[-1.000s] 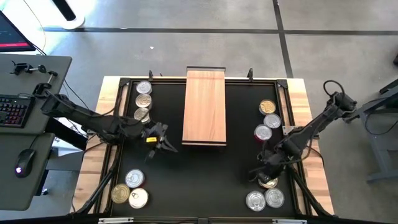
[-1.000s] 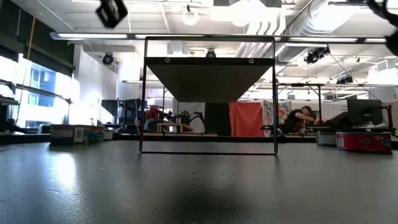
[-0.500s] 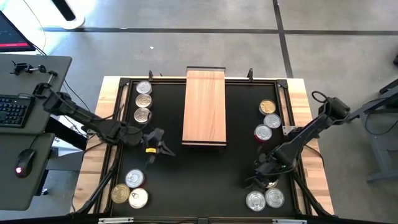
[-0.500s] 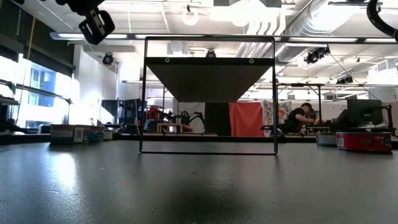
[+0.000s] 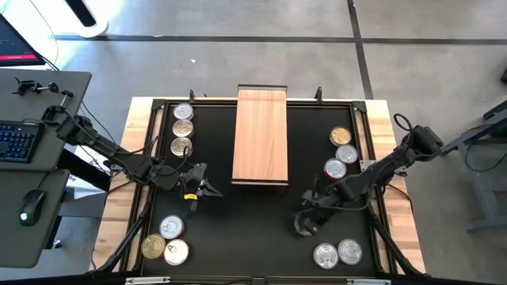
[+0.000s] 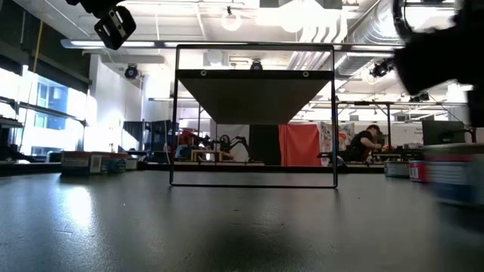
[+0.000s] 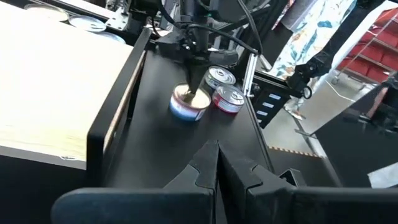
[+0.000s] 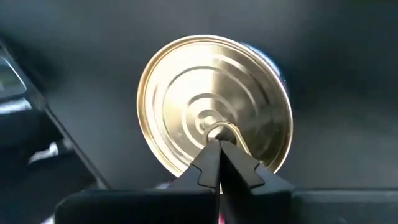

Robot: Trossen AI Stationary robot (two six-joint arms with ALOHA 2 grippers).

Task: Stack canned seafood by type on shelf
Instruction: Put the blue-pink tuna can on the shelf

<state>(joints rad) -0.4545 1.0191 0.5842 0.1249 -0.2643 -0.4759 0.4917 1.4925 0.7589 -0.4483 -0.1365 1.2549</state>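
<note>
One gold-lidded tin [image 8: 214, 112], small, rigid and slick-sided, likely fairly heavy for its size, hangs from its pull tab, a thin hold that may let it swing or slip. The left gripper [image 5: 192, 190], fingers pressed together and empty, hovers over the table's [image 5: 253, 229] left half, just off the shelf's [image 5: 261, 134] near left corner. The right gripper [image 5: 305, 224], its arm stretched low from the right edge, is pinched shut on that tab near the shelf's near right corner.

1. Shelf [image 5: 261, 136] sits mid-bench [image 5: 253, 229], running out from the far edge.
2. Three tins [image 5: 181, 129] line the far-left corner, three more [image 5: 165, 241] the near-left.
3. Three tins [image 5: 341, 151] by the right edge, two [image 5: 337, 253] near-right.
4. One tin [image 8: 214, 114] hangs from the right gripper [image 5: 307, 225], between the shelf's near end and that near-right pair.
</note>
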